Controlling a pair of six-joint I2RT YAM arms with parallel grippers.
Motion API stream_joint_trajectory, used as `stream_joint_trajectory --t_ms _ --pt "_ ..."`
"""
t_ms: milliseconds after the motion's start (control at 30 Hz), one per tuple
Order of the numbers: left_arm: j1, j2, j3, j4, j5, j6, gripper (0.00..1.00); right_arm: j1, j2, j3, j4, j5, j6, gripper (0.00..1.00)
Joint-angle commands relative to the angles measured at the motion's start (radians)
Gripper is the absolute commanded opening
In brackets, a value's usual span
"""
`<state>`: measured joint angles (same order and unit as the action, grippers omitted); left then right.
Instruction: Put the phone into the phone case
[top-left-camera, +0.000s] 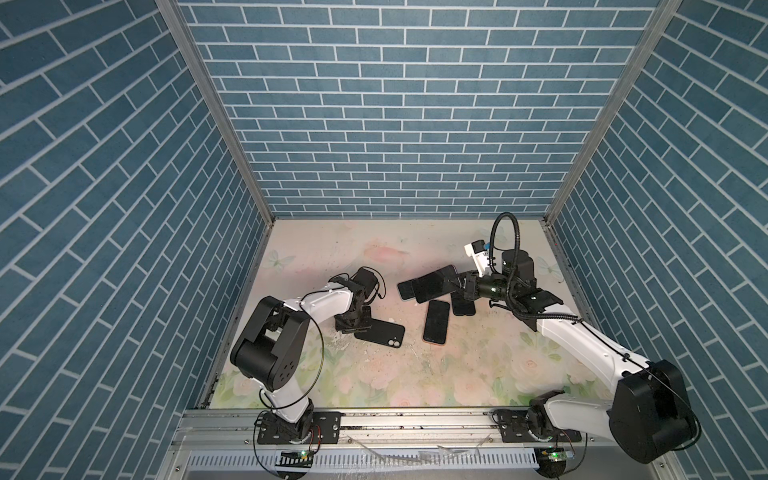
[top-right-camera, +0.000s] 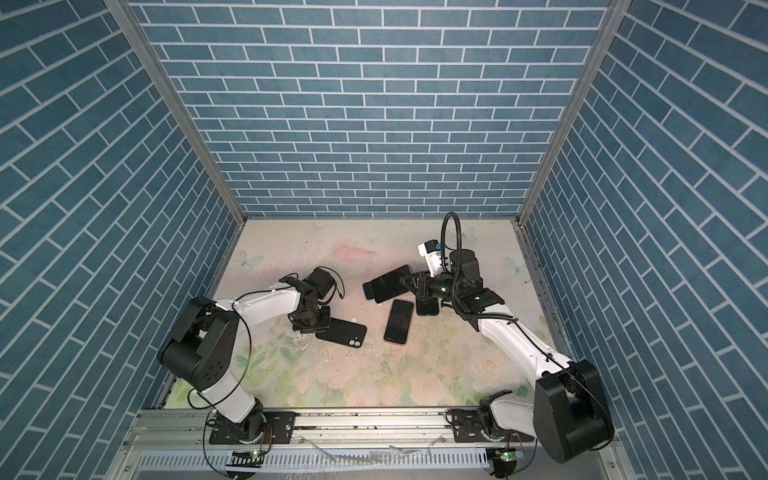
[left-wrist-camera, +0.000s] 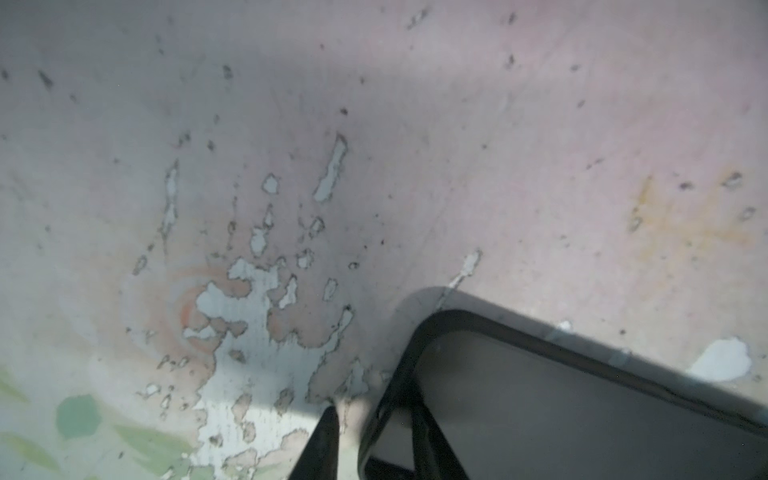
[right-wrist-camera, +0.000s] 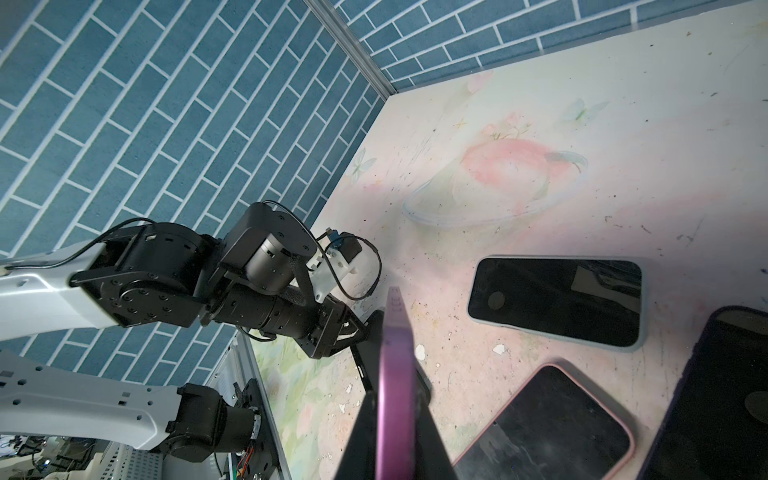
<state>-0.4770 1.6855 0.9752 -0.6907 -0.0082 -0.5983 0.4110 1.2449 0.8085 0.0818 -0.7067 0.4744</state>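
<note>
Above the mat (top-left-camera: 478, 357), the purple phone (right-wrist-camera: 395, 365) is clamped edge-on by the right gripper (top-left-camera: 456, 286) for insertion; the black case (top-left-camera: 382, 331) is straddled at its rim by the narrow-set left gripper (top-left-camera: 353, 327), seemingly for steadying, pinch unconfirmed.

Left gripper (top-left-camera: 353, 328) at the case's (top-left-camera: 384, 332) end; flat phone (top-left-camera: 436, 322) beside the case; beyond, right gripper (top-left-camera: 454, 285) pinching a tilted phone (top-left-camera: 430, 284).

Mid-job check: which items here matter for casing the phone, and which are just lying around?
On the job:
- purple phone, pinched in the right gripper
- black case, at the left gripper

Lying about:
- phone in pale blue case
- phone in pink case
- phone in dark purple case
</note>
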Motion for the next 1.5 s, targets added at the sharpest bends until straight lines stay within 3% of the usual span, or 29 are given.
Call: stream_joint_trajectory --t_ms 0,200,533,867,1033,1133,1333,1467 --pt "0.006 0.022 -0.006 0.000 -0.036 -0.013 0.25 -0.004 -0.032 0.003 0.039 -0.015 0.012 0.00" --pt "0.007 0.007 -0.012 -0.027 -0.044 -0.062 0.13 -0.005 -0.022 0.003 0.042 -0.018 0.017 0.00" --pt "0.008 -0.052 -0.036 -0.076 -0.005 -0.200 0.03 -0.002 0.009 -0.011 0.068 -0.048 0.040 0.00" --pt "0.007 -0.076 -0.076 -0.074 0.043 -0.305 0.02 0.000 0.043 -0.018 0.104 -0.075 0.069 0.00" --pt "0.014 -0.077 -0.054 -0.070 0.013 -0.244 0.19 0.045 0.123 -0.006 0.114 -0.141 0.073 0.00" --pt "0.034 -0.134 -0.060 -0.036 0.018 -0.217 0.37 0.096 0.193 0.031 0.062 -0.155 0.039 0.00" --pt "0.134 -0.368 -0.170 0.109 0.102 -0.214 0.68 0.205 0.302 0.083 0.087 -0.123 0.059 0.00" --pt "0.201 -0.479 -0.273 0.224 0.224 -0.242 0.84 0.268 0.365 0.129 0.113 -0.097 0.088 0.00"
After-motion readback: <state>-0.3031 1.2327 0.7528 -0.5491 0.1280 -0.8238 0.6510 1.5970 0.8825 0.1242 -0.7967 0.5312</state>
